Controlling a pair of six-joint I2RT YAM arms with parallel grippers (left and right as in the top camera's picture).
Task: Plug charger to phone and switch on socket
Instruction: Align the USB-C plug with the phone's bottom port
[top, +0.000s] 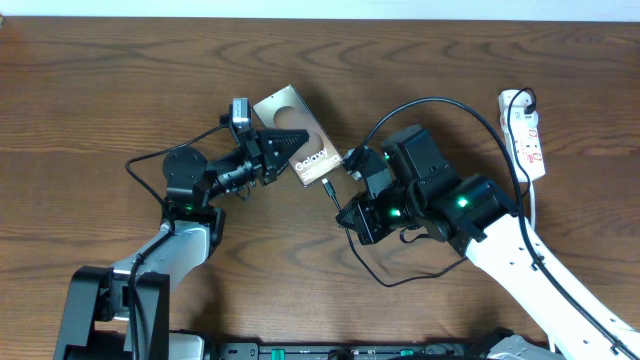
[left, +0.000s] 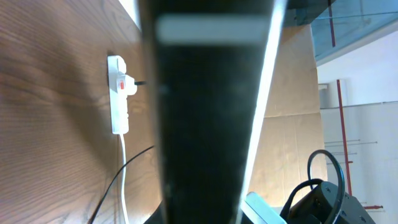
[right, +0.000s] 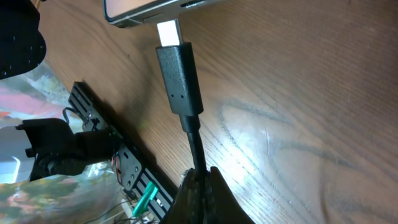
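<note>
The phone (top: 285, 112) is held tilted above the wooden table, and my left gripper (top: 297, 148) is shut on the middle of its long side. In the left wrist view the phone (left: 205, 112) fills the middle as a dark slab and hides the fingers. My right gripper (top: 343, 211) is shut on the charger cable (right: 196, 146), just behind its black connector (right: 179, 78). The connector's metal tip (right: 168, 31) is just short of the phone's bottom edge (right: 149, 11). The charger cable (top: 440, 100) arcs back to the socket (top: 524, 130) at the far right, where it is plugged in.
The socket's white cord (top: 535, 200) runs down beside my right arm (top: 520, 250). In the left wrist view the socket (left: 119, 93) and its cord (left: 124, 180) lie on the wood, with cardboard behind. A black rail (right: 112, 143) runs along the table's front edge.
</note>
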